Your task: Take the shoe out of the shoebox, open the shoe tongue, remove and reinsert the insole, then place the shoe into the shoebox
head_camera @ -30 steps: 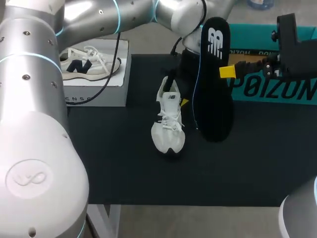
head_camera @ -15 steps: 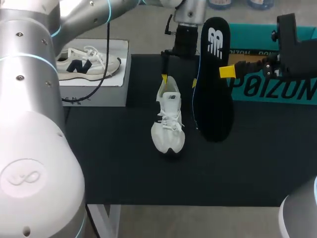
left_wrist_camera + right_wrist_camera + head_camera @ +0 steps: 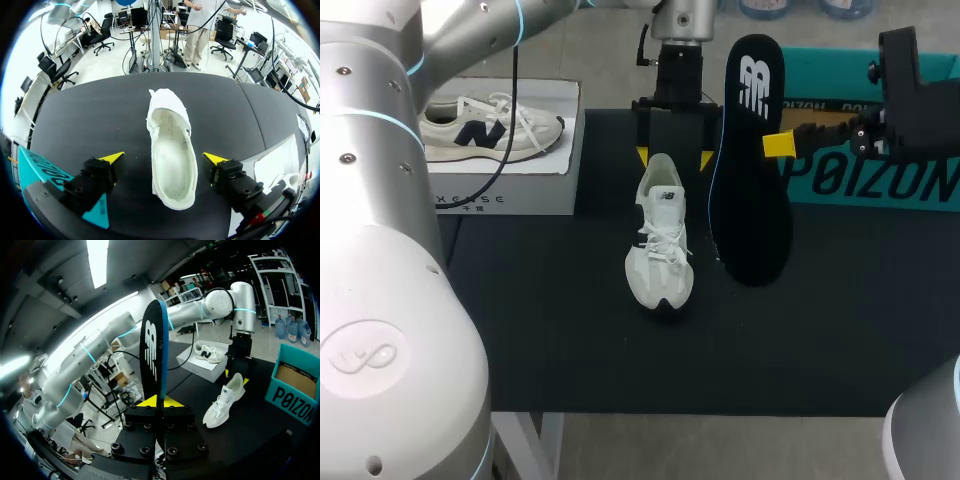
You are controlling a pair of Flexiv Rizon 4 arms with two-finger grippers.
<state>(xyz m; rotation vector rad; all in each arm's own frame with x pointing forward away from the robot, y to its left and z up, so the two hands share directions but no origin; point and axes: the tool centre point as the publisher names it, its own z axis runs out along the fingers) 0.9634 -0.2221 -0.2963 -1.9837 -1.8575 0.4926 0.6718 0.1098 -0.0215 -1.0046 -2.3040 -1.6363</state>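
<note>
Hanging spread wide, the left gripper [image 3: 164, 158] is seen above the white shoe [image 3: 172, 165], whose heel end lies between the parted fingers, touched by neither. The black insole [image 3: 152, 350] is clamped upright between the fingers of the right gripper [image 3: 160, 401], rising straight ahead of it.

Black block lettering on teal shoebox [image 3: 880, 185] side; white logo on black insole [image 3: 752, 200] heel; small dark lettering on white box [image 3: 510, 200] front.
</note>
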